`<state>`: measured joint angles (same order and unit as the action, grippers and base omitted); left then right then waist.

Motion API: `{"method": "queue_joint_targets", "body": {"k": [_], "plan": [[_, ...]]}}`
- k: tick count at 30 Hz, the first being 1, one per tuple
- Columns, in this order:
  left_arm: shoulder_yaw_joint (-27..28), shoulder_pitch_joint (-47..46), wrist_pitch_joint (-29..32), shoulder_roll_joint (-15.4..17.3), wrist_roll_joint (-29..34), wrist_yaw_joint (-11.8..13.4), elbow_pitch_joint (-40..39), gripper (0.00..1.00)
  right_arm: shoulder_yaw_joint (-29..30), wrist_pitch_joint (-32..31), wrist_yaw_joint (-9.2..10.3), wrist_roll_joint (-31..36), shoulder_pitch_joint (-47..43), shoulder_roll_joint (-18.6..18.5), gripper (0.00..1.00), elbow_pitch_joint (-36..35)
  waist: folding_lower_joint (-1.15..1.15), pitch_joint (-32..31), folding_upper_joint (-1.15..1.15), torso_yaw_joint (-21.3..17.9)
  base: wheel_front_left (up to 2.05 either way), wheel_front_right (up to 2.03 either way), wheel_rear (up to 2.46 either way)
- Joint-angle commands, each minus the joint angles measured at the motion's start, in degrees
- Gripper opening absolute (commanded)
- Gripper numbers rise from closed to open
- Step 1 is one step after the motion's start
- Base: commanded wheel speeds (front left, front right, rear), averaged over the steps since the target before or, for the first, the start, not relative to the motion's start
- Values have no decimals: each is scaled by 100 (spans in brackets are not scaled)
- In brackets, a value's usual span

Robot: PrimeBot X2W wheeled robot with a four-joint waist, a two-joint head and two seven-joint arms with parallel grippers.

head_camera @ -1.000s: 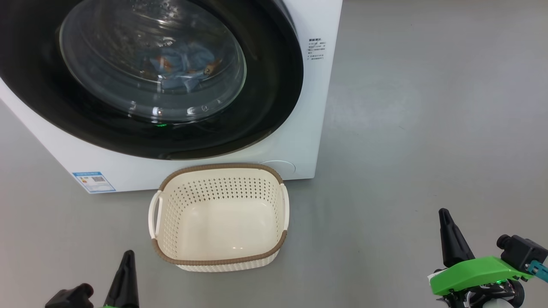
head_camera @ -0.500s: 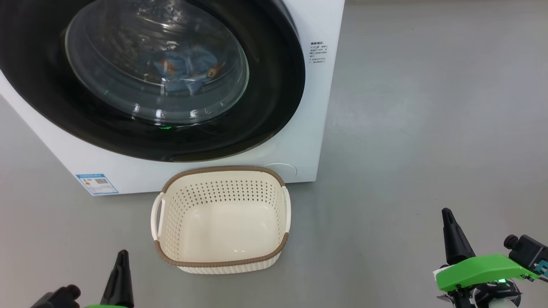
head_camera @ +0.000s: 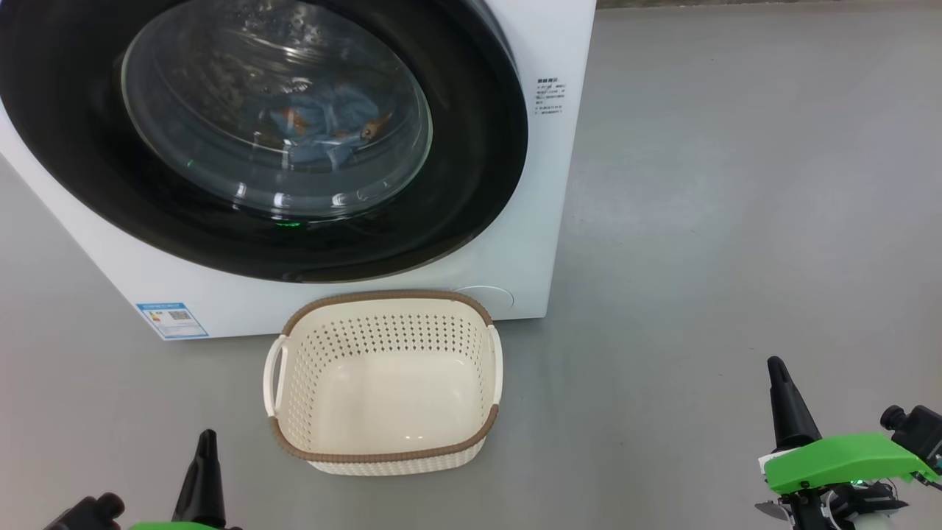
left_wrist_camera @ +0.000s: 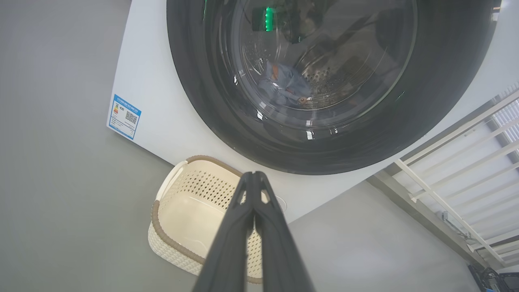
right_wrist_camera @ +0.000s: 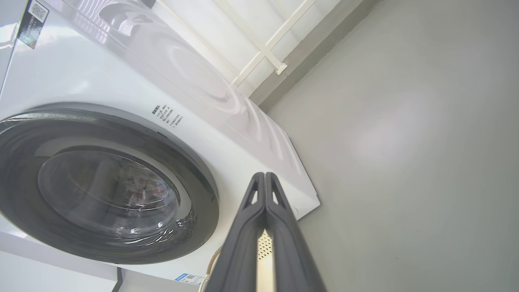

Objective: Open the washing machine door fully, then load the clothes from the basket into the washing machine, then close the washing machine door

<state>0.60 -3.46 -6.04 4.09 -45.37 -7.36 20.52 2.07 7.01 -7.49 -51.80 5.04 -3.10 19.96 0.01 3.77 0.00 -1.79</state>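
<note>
The washing machine (head_camera: 544,221) stands at the upper left, its black-rimmed door (head_camera: 471,147) shut flat against the front. Behind the glass the light blue clothes (head_camera: 324,125) lie in the drum; the left wrist view shows the clothes (left_wrist_camera: 284,83) there too. The cream basket (head_camera: 386,453) sits on the floor before the machine with nothing in it. My left gripper (head_camera: 208,438) is shut low at the bottom left, short of the basket. My right gripper (head_camera: 774,364) is shut at the bottom right, well off to the basket's side.
Grey floor (head_camera: 736,184) spreads to the right of the machine. A blue label sticker (head_camera: 171,319) is on the machine's lower left front. A white railing (left_wrist_camera: 458,162) runs along the wall beyond the machine.
The whole head picture has shifted slightly down and right, so the camera moved. Both grippers sit about as high in the frame as before, still shut. Door, clothes and basket are unchanged.
</note>
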Motion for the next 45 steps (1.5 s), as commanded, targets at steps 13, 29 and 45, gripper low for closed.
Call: {"method": "queue_joint_targets", "body": {"k": [13,29,45], "plan": [[202,-201,220,8,-877,-2,-242,0,40,-251,0,-804,128,-58,0,-236,0,-64,0,31,0,0,0],[306,-231,490,-25,-1861,-5,-335,0,117,-513,0,-1666,132,-59,0,-321,0,-145,0,70,0,0,0],[410,-262,760,-59,-2847,-7,-428,0,197,-778,0,-2528,137,-58,0,-407,0,-226,0,108,0,0,0]]}}
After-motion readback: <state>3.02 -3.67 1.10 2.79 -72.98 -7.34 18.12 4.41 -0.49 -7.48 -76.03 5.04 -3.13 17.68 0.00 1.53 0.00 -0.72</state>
